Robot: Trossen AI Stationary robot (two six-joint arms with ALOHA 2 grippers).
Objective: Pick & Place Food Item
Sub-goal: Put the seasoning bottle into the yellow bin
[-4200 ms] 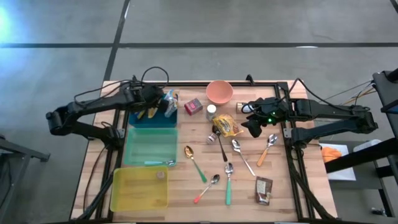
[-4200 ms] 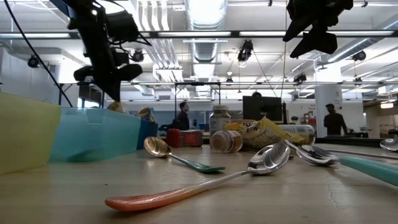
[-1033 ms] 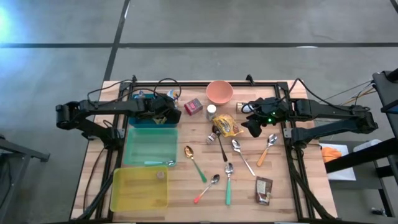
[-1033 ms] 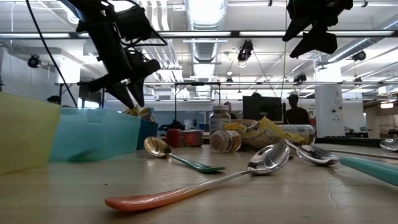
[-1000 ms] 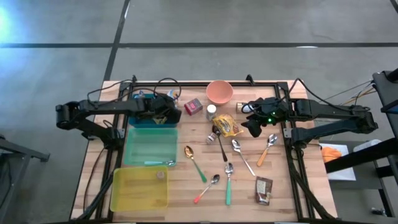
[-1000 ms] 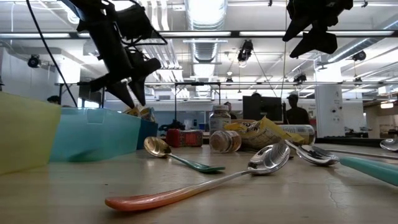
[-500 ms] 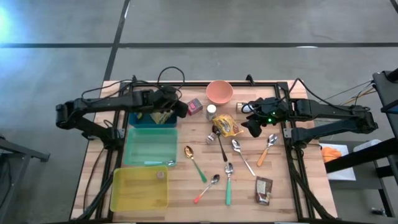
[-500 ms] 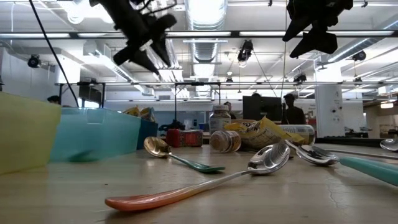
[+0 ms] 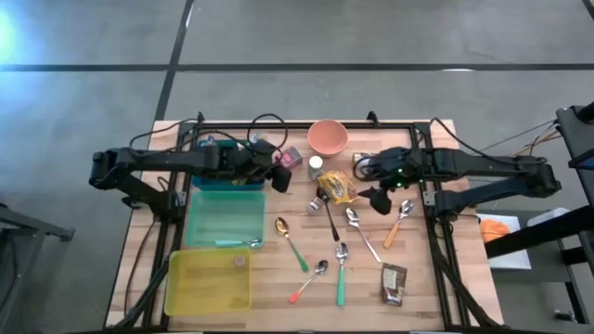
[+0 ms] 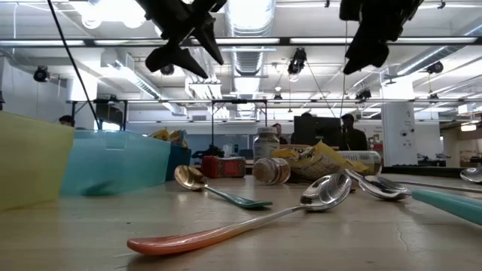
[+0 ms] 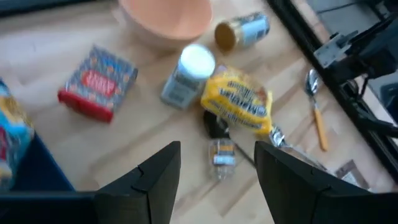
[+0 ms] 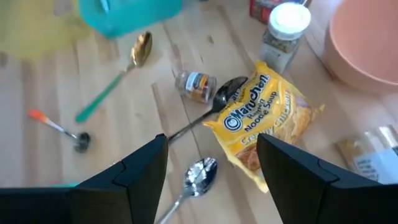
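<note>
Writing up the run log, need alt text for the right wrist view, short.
The right gripper, fingers open and empty, looks down on a yellow noodle soup packet lying on the wooden table, a black spoon tucked under its edge. A small jar lies beside it and a white-capped spice bottle stands beyond.

Our count of the table

We counted seven spoons (image 9: pixel 291 242), three bins (image 9: pixel 225 215), two jars (image 9: pixel 316 167), one pink bowl (image 9: pixel 328 137), one noodle packet (image 9: pixel 340 186), one red box (image 9: pixel 290 159) and one brown wrapper (image 9: pixel 393 282).

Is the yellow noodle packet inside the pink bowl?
No, the noodle packet lies flat on the wooden table, below the pink bowl.
</note>
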